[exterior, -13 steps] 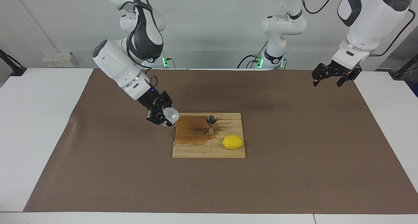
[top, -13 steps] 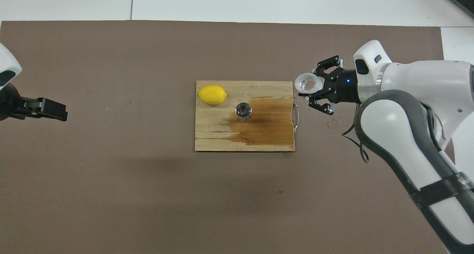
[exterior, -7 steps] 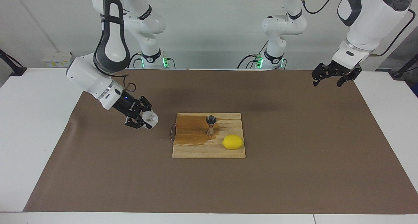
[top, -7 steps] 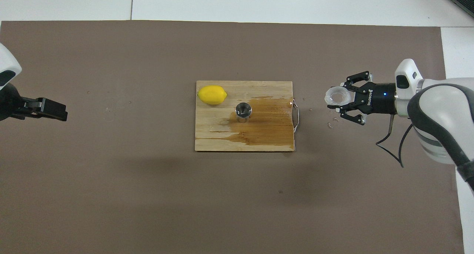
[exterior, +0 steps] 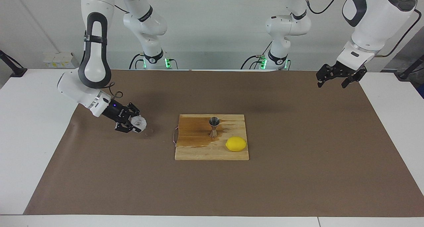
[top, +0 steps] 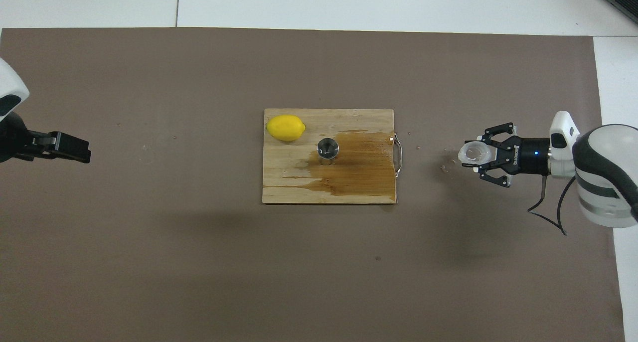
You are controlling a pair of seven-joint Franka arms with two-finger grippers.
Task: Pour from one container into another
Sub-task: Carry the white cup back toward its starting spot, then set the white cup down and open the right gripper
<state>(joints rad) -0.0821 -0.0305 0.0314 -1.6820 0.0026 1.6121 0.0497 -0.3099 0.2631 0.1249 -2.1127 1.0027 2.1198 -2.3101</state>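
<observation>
While the right gripper [exterior: 132, 124] hung low over the brown mat [exterior: 298, 174] toward the right arm's end of the table, its fingers were closed around the translucent cup [exterior: 138, 122] (upright, mouth facing up) — well apart from the cutting board. The steel jigger [exterior: 214, 126] stood upright on the board's dark wet patch [top: 361, 157], a lemon [exterior: 236, 144] just beside it. The left gripper [exterior: 338, 75] waited in the air over the mat's other end — fingers spread, holding nothing.

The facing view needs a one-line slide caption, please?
Right tool holds the translucent cup low over the mat, apart from the jigger.
</observation>
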